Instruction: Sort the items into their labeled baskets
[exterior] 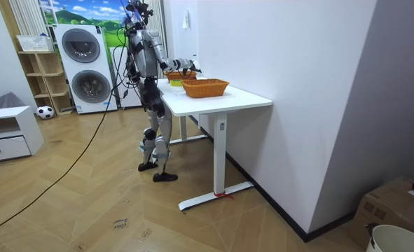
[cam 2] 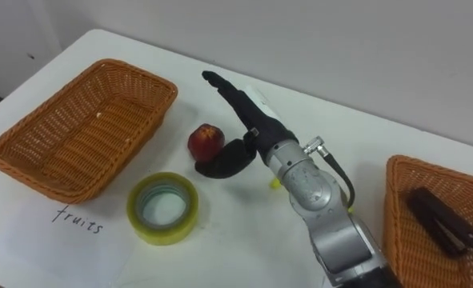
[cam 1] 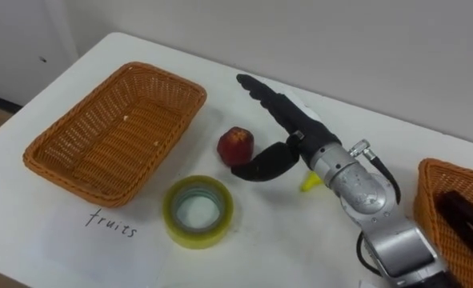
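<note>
**Right hand lines up on the apple, grip not made yet**

Nearest the robot on the white table (cam 1: 284, 240) lies the roll of pale yellow-green tape (cam 1: 198, 237), flat on its side and untouched. Off to the right sits the orange wicker basket (cam 2: 396, 208) with a dark oblong office item (cam 2: 440, 216) already inside. Moving up the table, a small bright yellow object (cam 1: 310, 183) peeks out right beside the silver wrist; what it is I cannot tell.

Now the action: the black right hand (cam 1: 294, 128) is spread, with its long fingers straight and reaching past the far right side of the small red apple (cam 1: 236, 144). The thumb hooks round on the near side, its tip just at the fruit. The apple sits on the table in the mouth of that fork and nothing is clamped on it.

Beyond and to the left waits the empty orange wicker fruit basket (cam 1: 120, 132).

The danger as I read it is that the apple is round and sits at the open end of the fork. If the thumb closes before the fingers curl, it could squirt out leftward and roll. The forearm could also nudge the yellow object, and a low carry could catch the basket's rim and shove it
</note>
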